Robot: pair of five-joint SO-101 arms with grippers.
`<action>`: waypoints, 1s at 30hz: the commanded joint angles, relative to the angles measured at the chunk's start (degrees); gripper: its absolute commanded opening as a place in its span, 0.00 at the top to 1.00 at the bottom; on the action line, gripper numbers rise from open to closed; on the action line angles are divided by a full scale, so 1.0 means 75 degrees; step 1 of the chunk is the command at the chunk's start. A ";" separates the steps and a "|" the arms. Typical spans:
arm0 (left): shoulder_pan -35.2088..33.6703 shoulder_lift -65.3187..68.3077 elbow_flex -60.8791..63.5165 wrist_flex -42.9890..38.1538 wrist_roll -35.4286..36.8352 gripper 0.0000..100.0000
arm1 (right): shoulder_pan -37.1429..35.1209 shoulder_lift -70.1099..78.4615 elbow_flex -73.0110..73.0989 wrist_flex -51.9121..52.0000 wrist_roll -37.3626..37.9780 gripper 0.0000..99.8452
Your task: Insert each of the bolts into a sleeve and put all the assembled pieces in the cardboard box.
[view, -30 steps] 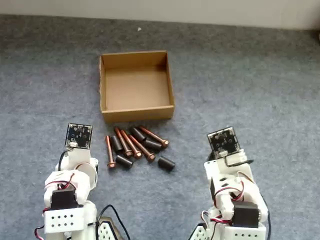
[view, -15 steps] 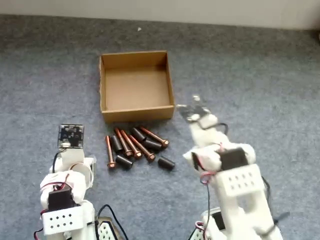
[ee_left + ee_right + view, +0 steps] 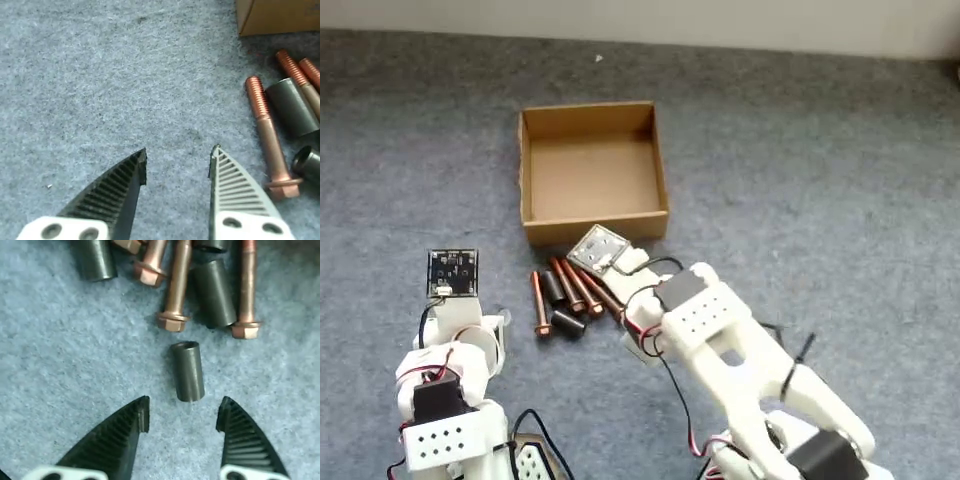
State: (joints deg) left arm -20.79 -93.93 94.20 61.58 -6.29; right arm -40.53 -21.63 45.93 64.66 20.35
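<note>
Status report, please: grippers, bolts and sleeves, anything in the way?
Right gripper open, lined up on lone sleeve. Left gripper open beside a bolt. None joined yet. Nothing blocking.

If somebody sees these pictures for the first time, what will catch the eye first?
The open cardboard box in the middle of the grey carpet, with a heap of copper bolts and dark sleeves just in front of it. The right gripper hangs open close to one sleeve lying apart from the heap.
</note>
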 commanded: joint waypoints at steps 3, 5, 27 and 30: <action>-0.0064 -0.0064 -0.0252 -0.0105 -0.0070 0.78 | -0.0100 0.0463 -0.0369 -0.0686 -0.0023 0.78; -0.0064 -0.0064 -0.0205 -0.0105 -0.0070 0.78 | -0.0111 0.0662 -0.0346 -0.0990 -0.0023 0.78; -0.0064 -0.0064 -0.0170 -0.0141 -0.0070 0.78 | 0.0346 0.2573 -0.0393 -0.1659 0.0410 0.99; -0.0064 -0.0064 -0.0170 -0.0141 -0.0070 0.78 | 0.0346 0.1788 -0.0334 -0.1330 0.0399 0.99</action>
State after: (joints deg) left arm -20.79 -93.93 94.20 61.58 -6.29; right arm -37.80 -3.16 43.03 52.00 22.73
